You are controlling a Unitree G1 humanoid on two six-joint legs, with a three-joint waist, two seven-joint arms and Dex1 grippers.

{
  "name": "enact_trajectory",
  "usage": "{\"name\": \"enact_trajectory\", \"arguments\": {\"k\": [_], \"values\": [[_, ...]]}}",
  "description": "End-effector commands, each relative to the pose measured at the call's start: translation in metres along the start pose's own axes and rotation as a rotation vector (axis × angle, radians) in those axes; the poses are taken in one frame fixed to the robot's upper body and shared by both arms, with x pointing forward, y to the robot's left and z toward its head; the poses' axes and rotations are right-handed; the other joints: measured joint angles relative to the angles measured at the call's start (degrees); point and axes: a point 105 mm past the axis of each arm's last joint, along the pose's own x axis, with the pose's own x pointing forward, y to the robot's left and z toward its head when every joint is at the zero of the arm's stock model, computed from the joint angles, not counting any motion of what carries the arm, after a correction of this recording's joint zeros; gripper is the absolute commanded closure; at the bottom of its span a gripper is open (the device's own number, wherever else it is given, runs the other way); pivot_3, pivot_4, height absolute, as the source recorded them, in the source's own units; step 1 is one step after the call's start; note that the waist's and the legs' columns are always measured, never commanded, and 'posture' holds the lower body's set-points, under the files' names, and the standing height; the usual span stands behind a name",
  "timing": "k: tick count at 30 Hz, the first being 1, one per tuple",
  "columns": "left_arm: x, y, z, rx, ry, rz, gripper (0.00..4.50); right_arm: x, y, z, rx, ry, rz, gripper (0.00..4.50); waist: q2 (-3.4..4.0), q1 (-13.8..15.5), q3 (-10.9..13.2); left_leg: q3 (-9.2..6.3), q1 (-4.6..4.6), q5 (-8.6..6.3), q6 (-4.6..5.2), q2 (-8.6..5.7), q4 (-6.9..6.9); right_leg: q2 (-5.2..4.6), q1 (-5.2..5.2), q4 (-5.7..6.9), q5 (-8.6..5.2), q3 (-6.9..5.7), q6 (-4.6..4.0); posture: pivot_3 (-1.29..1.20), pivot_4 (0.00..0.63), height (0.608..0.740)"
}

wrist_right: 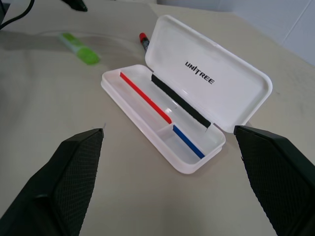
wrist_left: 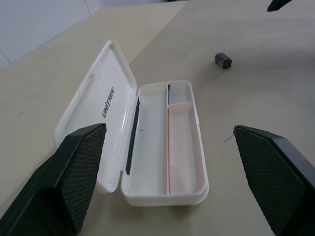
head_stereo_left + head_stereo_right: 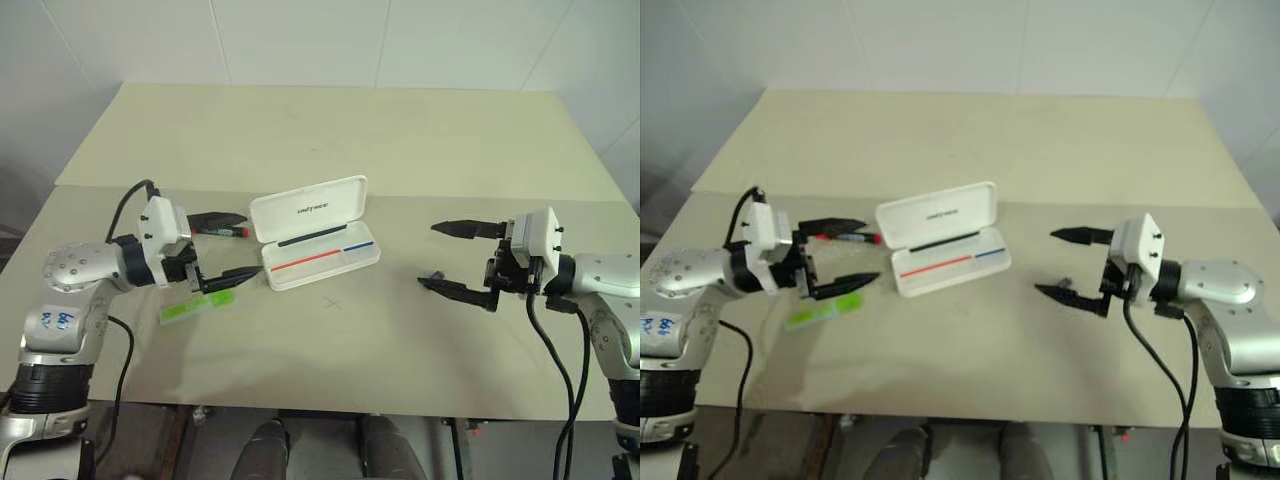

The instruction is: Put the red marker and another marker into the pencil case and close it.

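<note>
Lying open at frame centre: pencil case (image 3: 318,233).
Hovering spread and empty: left gripper (image 3: 222,247), right gripper (image 3: 446,255); lying left of centre: red marker (image 3: 222,230), green marker (image 3: 197,305).

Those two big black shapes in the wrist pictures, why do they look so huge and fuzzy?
Left wrist view: the left tool's fingers sit close to the lens, so they loom large and soft; the pencil case beyond looks clearer. Right wrist view: same with the right tool's fingers.

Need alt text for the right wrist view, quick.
The white pencil case lies open and empty on the table, lid up. Beyond it lie the green highlighter and the red marker. The right tool stands open in front.
</note>
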Motion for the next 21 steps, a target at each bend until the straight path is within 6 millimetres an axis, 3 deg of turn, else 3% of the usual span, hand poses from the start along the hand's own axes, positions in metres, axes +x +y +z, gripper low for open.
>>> {"name": "enact_trajectory", "arguments": {"k": [1,10,17,21], "values": [[0.005,0.006,0.007,0.021,-0.023,0.018,0.05,0.006,-0.003,0.015,-0.038,-0.045,-0.010,0.00,0.00,0.0,0.0,0.00,0.00,0.00,0.00,0.00,0.01,0.00,0.00,0.00,0.01,0.00,0.01,0.00,0.150,0.740],[0.015,-0.009,-0.010,0.001,0.024,-0.020,0.05,0.011,0.008,0.011,0.011,-0.043,-0.020,0.00,0.00,-0.2,0.0,0.01,-0.02,-0.01,0.02,0.00,0.00,0.00,-0.02,-0.03,0.01,0.02,0.02,0.00,0.150,0.740],[0.006,-0.017,-0.023,0.040,0.133,-0.041,0.05,0.033,0.025,0.027,0.049,-0.091,-0.016,0.00,0.00,0.0,0.0,0.06,-0.02,-0.01,0.01,0.02,0.03,0.04,-0.09,0.09,0.01,0.08,0.01,0.00,0.150,0.740],[0.012,-0.024,-0.029,0.088,0.214,-0.106,0.05,0.034,0.032,0.032,0.063,-0.108,-0.023,0.00,0.01,0.3,0.0,0.06,-0.03,-0.02,0.02,-0.01,0.12,0.01,-0.03,0.06,0.03,0.08,0.03,0.00,0.150,0.740]]}}
